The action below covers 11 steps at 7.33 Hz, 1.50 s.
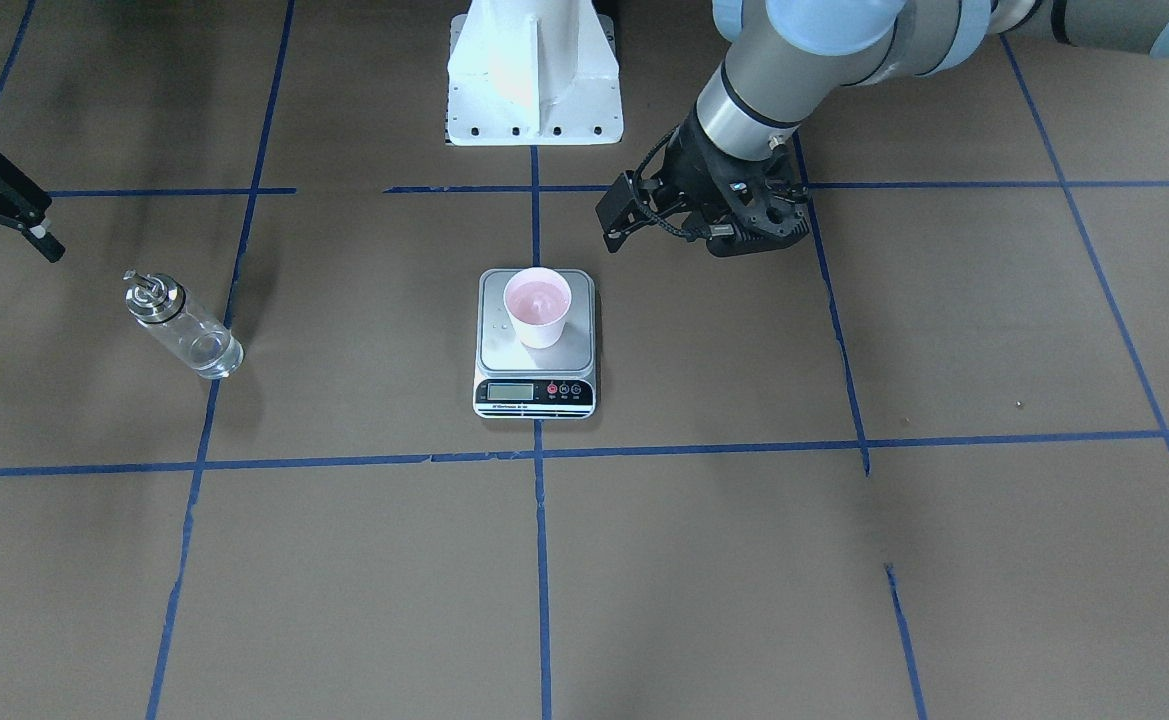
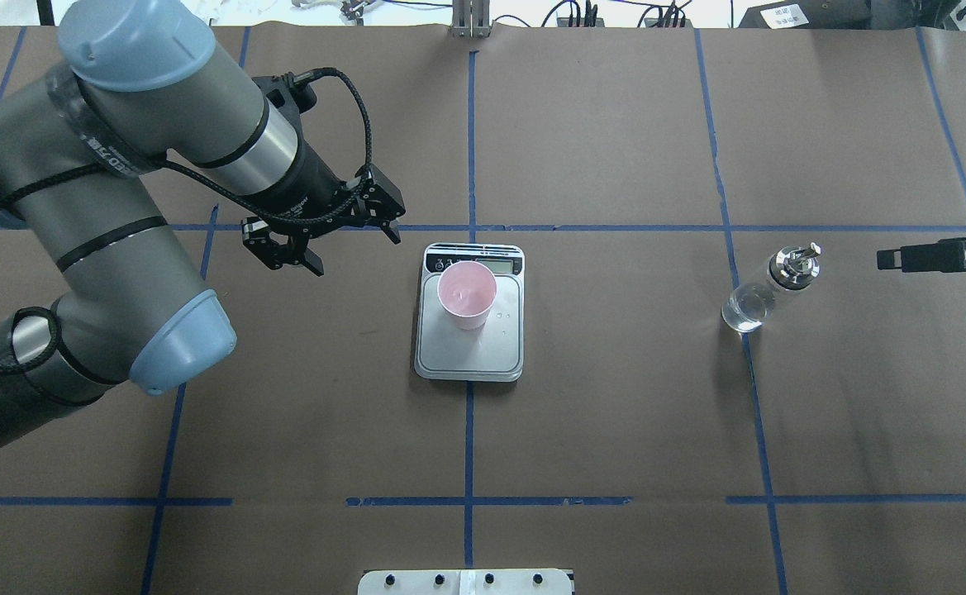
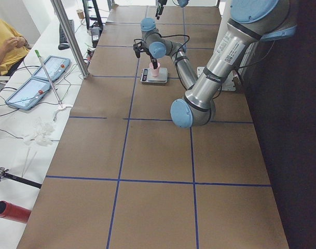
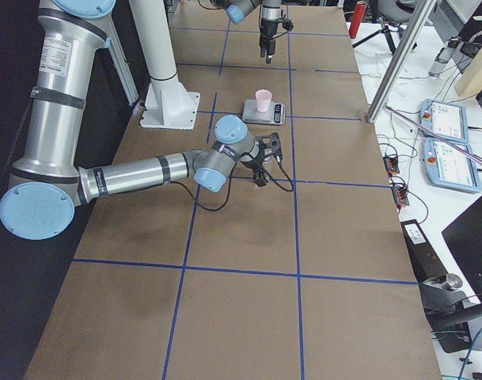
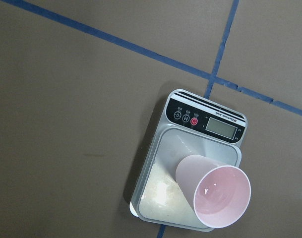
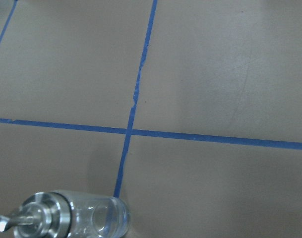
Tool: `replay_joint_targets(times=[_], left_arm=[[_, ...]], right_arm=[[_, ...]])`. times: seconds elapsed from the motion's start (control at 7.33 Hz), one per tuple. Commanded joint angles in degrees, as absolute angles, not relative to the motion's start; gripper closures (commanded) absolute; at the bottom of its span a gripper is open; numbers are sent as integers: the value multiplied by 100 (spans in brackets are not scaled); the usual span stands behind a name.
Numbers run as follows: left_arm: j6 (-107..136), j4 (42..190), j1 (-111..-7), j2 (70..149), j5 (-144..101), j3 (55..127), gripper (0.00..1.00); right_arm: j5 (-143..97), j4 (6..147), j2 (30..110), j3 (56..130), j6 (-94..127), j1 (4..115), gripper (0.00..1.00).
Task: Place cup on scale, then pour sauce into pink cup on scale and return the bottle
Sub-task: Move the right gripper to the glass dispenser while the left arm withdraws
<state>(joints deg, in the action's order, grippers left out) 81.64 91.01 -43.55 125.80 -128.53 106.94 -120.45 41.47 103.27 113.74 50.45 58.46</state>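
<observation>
- While the small pale pink paper cup stands upright on the flat silver kitchen scale mid-frame, we see our left tool released and empty, just upper left.
- Our right tool, likewise released, hangs near the upright clear glass bottle with silver cap, at the overhead view's right on the worktop.

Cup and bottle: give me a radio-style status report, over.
Left gripper open, empty, beside scale. Right gripper open, short of bottle. Cup upright on scale; bottle standing on table, ungripped. No obstruction between bottle and scale.
</observation>
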Motion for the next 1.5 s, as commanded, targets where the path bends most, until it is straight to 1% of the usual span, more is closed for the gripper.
replay_joint_targets(times=[0.0,0.27,0.41,0.55,0.95,1.09,1.23,1.36], left_arm=[[7473,9088,-4482,12218,-12841,10977,1],[7453,9088,-4535,12208,-12753,10969,1],[7444,9088,-4605,12199,-12753,10977,1],[7436,9088,-4640,12199,-12744,10943,1],[7234,9044,-4728,12130,-12560,10925,1],[7059,9061,-4798,11920,-12473,10986,1],[6388,9035,-4851,11787,-12437,10986,0],[5841,9044,-5017,11551,-12419,10986,0]], right_arm=[[-10964,4148,10511,11819,5367,4996,0],[-10295,4148,10573,12006,5703,4389,0],[-9474,4157,10625,12006,5739,3811,0],[-8839,4383,10617,12006,6035,3345,3],[-7335,4692,10600,11988,6976,2350,1],[-6773,4815,10591,11945,7240,2042,0],[-6324,4860,10547,11805,7347,1769,0],[-6189,4860,10521,11708,7435,1706,0]])
